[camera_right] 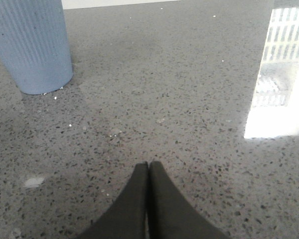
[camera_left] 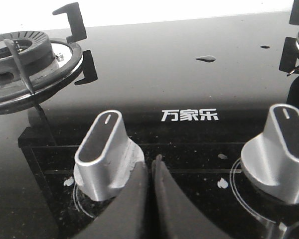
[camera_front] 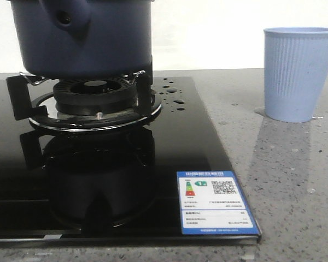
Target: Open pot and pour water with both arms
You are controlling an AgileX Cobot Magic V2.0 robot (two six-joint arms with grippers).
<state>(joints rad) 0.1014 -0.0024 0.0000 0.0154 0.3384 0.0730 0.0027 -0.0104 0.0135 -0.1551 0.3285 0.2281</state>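
Note:
The dark navy-blue pot (camera_front: pixel 82 38) sits on the burner grate of the black glass stove (camera_front: pixel 169 158), its stubby handle socket (camera_front: pixel 71 22) facing me; its top is cut off by the frame, so no lid shows. Water shows as shiny droplets (camera_front: pixel 172 95) on the glass right of the burner, and one drop (camera_left: pixel 206 59) in the left wrist view. My left gripper (camera_left: pixel 151 162) is shut and empty, low over the stove's front between two silver knobs. My right gripper (camera_right: pixel 148 163) is shut and empty over the grey speckled counter.
A pale blue ribbed cup (camera_front: pixel 299 73) stands on the counter right of the stove; it also shows in the right wrist view (camera_right: pixel 32 45). Silver knobs (camera_left: pixel 104 149) (camera_left: pixel 281 149) flank the left fingers. An empty burner (camera_left: pixel 25 55) lies beyond. An energy label (camera_front: pixel 214 203) marks the stove's front corner.

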